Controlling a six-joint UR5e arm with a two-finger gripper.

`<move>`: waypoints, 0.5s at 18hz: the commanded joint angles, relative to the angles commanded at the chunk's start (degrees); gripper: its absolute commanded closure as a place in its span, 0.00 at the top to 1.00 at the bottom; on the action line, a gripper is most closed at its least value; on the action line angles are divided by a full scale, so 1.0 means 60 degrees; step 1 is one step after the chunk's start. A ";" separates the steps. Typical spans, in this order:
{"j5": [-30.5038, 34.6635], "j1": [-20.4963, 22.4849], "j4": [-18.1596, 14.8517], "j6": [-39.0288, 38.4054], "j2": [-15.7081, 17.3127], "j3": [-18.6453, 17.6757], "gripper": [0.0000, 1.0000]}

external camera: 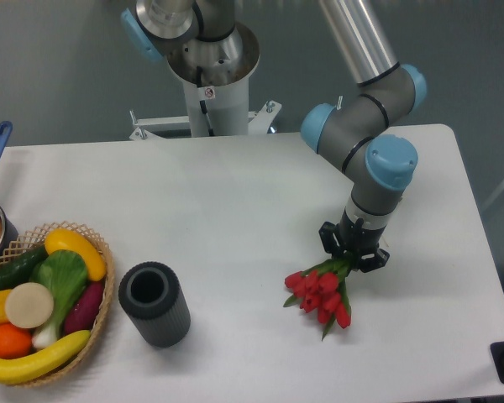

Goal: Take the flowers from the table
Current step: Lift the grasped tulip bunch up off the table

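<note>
On the white worktop [235, 201], lower right, the claw [353, 254] covers the flowers' [321, 294] stems, grip unclear; light, floppy, best held there.

The white table [235, 201] bears flowers [321, 294], a basket [101, 302] and a black cylinder [154, 304].

Arm [365, 126] bent down, fingers [354, 257] hidden.
</note>
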 joint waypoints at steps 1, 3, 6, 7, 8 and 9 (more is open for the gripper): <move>-0.0233 0.0000 0.0000 -0.0146 0.0307 0.0015 0.32; -0.1226 0.0087 0.0000 -0.0453 0.0748 0.0059 0.32; -0.2867 0.0306 0.0000 -0.0732 0.1290 0.0059 0.32; -0.3321 0.0395 0.0000 -0.0820 0.1480 0.0059 0.32; -0.3761 0.0410 0.0000 -0.0966 0.1613 0.0059 0.32; -0.4157 0.0454 0.0000 -0.1098 0.1773 0.0073 0.32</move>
